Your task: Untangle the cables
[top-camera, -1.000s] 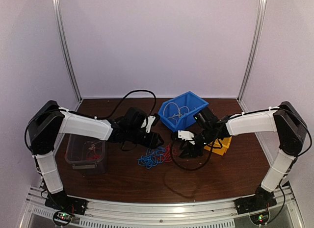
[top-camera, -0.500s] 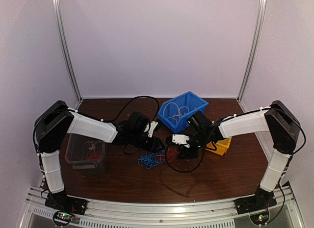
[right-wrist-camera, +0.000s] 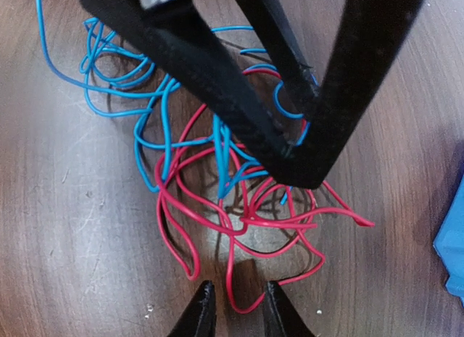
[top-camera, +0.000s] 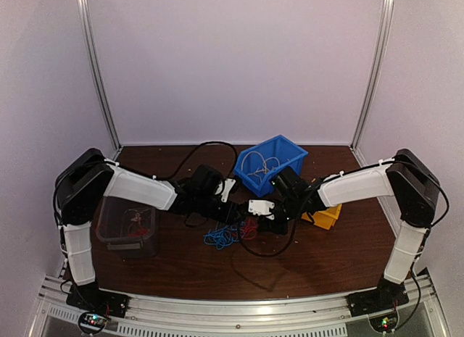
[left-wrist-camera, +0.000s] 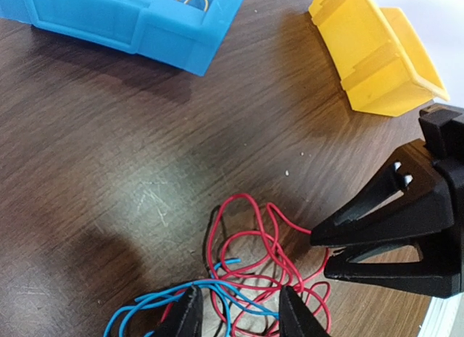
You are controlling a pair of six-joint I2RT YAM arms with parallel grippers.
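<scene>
Top: cables heaped mid-bench, btwn clear tub & yellow bin. Both arms reach in from opp. sides, prob. to pull strands apart.
L wrist: left tool half-wide, straddling red+blue strands, gripping nothing.
R wrist: right tool narrow, red loop btwn tips, not pinched yet.

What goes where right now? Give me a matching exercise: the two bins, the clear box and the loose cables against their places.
1 blue bin
2 yellow bin
3 clear box
4 red and blue cables

A left side, red wire inside
B in the middle, tangled together
C beside the right arm
D far centre, pale wires inside

Pairs: 1-D, 2-C, 3-A, 4-B
</scene>
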